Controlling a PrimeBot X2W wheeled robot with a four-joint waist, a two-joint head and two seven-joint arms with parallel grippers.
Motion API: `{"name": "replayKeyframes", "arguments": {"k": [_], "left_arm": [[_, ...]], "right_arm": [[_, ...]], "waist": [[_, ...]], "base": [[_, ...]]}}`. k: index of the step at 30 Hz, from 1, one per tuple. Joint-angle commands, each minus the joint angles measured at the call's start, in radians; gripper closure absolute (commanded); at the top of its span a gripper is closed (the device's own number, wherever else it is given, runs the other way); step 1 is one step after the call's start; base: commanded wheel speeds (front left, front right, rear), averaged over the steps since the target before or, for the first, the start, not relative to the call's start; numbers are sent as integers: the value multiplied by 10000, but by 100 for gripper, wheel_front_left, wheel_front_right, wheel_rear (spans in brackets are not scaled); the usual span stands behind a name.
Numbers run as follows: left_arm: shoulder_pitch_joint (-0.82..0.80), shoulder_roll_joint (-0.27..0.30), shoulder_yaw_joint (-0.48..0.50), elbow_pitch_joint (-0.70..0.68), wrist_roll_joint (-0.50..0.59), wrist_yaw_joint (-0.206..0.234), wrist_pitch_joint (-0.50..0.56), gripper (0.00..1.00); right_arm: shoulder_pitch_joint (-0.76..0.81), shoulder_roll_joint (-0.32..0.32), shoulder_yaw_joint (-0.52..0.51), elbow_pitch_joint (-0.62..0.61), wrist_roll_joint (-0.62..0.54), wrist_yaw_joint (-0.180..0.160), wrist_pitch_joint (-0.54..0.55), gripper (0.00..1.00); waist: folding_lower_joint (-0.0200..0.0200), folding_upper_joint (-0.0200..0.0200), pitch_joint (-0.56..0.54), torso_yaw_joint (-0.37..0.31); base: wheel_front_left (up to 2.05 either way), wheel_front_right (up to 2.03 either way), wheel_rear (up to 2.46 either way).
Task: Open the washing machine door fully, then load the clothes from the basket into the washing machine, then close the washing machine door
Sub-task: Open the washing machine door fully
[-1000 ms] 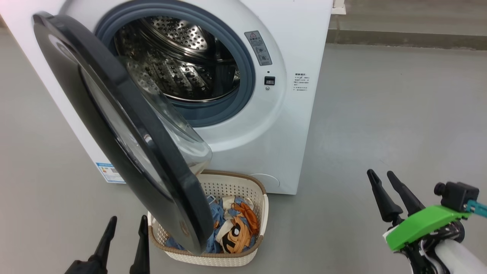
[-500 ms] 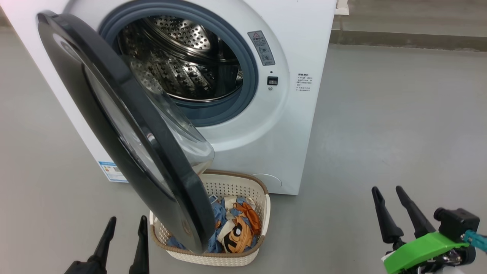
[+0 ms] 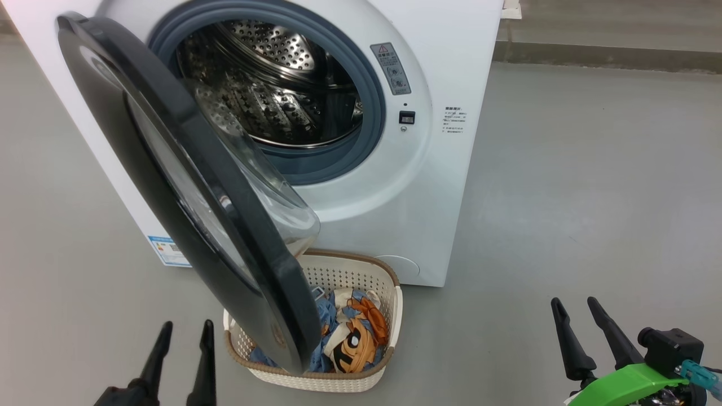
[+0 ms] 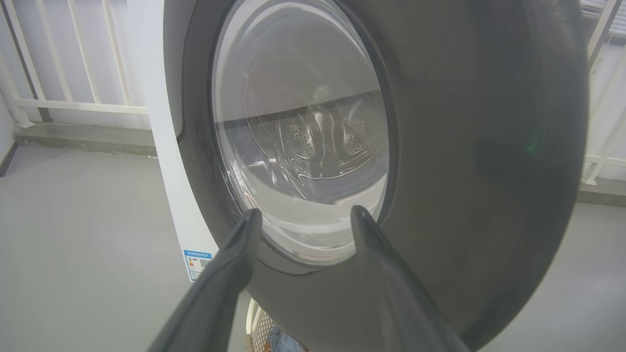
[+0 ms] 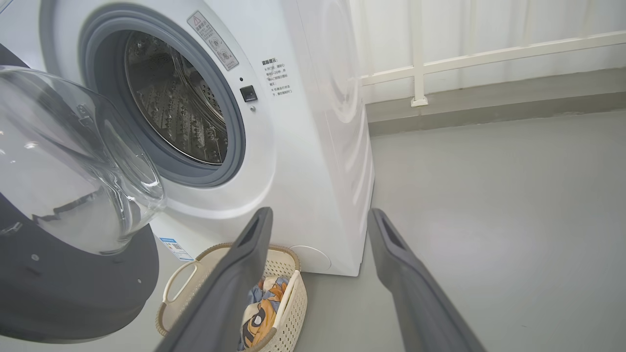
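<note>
The white washing machine (image 3: 445, 186) stands ahead with its steel drum (image 3: 271, 90) bare. The washing machine door (image 3: 169, 186), black with a clear bowl window, hangs part-way out over the basket (image 3: 316, 380). The clothes (image 3: 352, 338), light blue and orange with a black cartoon face, lie in the basket. My left gripper (image 3: 187, 324) is open, low and left of the basket, facing the door's outer side (image 4: 464, 146). My right gripper (image 3: 574, 301) is open and empty over the floor, right of the basket. In the right wrist view the basket (image 5: 293, 313) shows at the lower left, partly behind the left finger.
Grey floor (image 3: 592, 197) stretches wide to the right of the machine. A kerb with a white railing (image 5: 415, 68) runs behind it. The door's lower edge covers the left half of the basket. A blue label (image 3: 166, 251) marks the machine's lower left corner.
My right gripper has drawn down and back toward the view's bottom edge. The left fingers stand a touch closer together. The head view has shifted slightly; door, basket and clothes are unmoved.
</note>
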Motion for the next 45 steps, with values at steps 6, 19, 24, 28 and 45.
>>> {"name": "replayKeyframes", "arguments": {"k": [6, 19, 24, 28, 45], "left_arm": [[-358, 63, 541, -697, -291, -19, -65, 100], [-727, 63, -474, -4837, -1279, 470, -65, 100], [-836, 63, -2163, -5310, -1305, 475, -14, 100], [-1014, 63, -3330, -4858, -1599, 547, 134, 100], [-2162, 62, -4615, -887, -2927, 771, -8, 100]], "right_arm": [[-82, -58, 2, -312, -272, 46, -122, 0], [-7, -21, -76, -532, -577, 46, -122, 0], [4, 39, -156, -654, -817, 46, -122, 0], [-11, 118, -254, -745, -1038, 46, -122, 0], [-80, 241, -344, -932, -1440, 46, -122, 0]], "waist": [[0, 0, -27, 27], [0, 0, -111, -15], [0, 0, -102, -114], [0, 0, -58, -198], [0, 0, 151, -367]], "base": [[0, 0, 0], [0, 0, 0], [0, 0, 0], [0, 0, 0], [0, 0, 0]]}}
